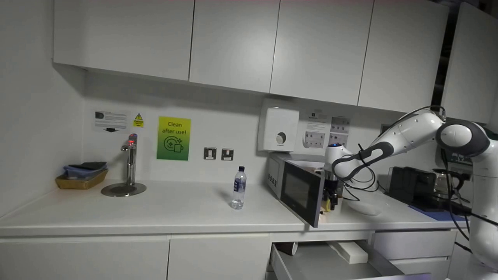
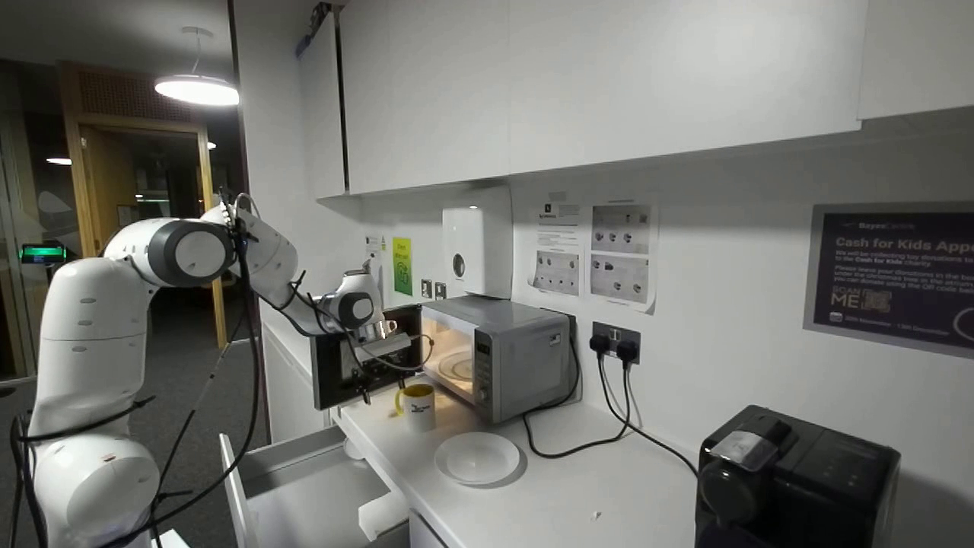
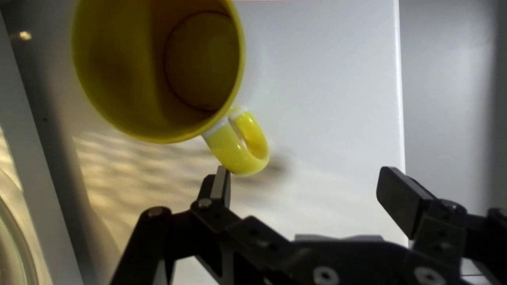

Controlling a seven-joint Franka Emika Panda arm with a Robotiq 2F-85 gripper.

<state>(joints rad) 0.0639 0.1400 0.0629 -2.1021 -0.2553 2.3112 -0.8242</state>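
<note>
1. Two fingers [image 3: 398, 194] spread wide, and that's your end effector [image 3: 305, 176], jaws well apart, a broad gap between the tips!
2. Right beside one fingertip in the wrist view, you've got the mug [image 3: 158, 71], its yellow handle [image 3: 229, 150] lined up against that tip (touching or merely close, you can't tell from this angle).
3. Upright it stands on the pale surface [image 2: 563, 495], white outside, yellow inside, dark lettering on its wall, and from the wrist you're looking straight down to its round bottom.
4. Just behind it, in an exterior view, you see the microwave [image 2: 525, 365]: interior lit, turntable on show, door [image 1: 297, 190] swung wide, and your mug near that opening.
5. Close to the mug, a white plate [image 2: 476, 458] lies flat on the same surface!
6. Lower down, look, the drawer [image 2: 304, 495] is pulled out in both exterior views, with a white boxy item [image 1: 352, 252] lying inside it.
7. Past the door, well apart from your end effector, a clear bottle [image 1: 239, 190] with a dark cap stands upright, and farther along there's a chrome tap [image 1: 131, 163].
8. Over at the opposite end, you've a black coffee machine [image 2: 799, 472] on the surface.
</note>
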